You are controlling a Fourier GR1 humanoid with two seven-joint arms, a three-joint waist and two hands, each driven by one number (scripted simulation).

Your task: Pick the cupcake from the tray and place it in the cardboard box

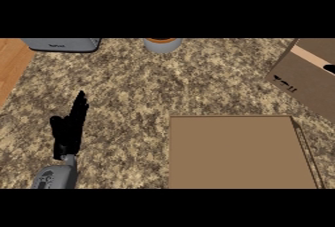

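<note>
A flat brown tray (239, 153) lies at the lower right of the granite counter, and its surface shows nothing on it. No cupcake is visible anywhere. The cardboard box (307, 80) sits tilted at the right edge, partly cut off, with a pale tape strip along its top. My left hand (71, 126) stands at the lower left with straight fingers pointing up, holding nothing, well left of the tray. A small black shape at the right edge over the box cannot be identified. My right hand does not show.
A grey appliance (62, 44) sits at the top left. A round grey container with an orange inside (161, 44) stands at the top centre. The wooden floor (12, 66) shows past the counter's left edge.
</note>
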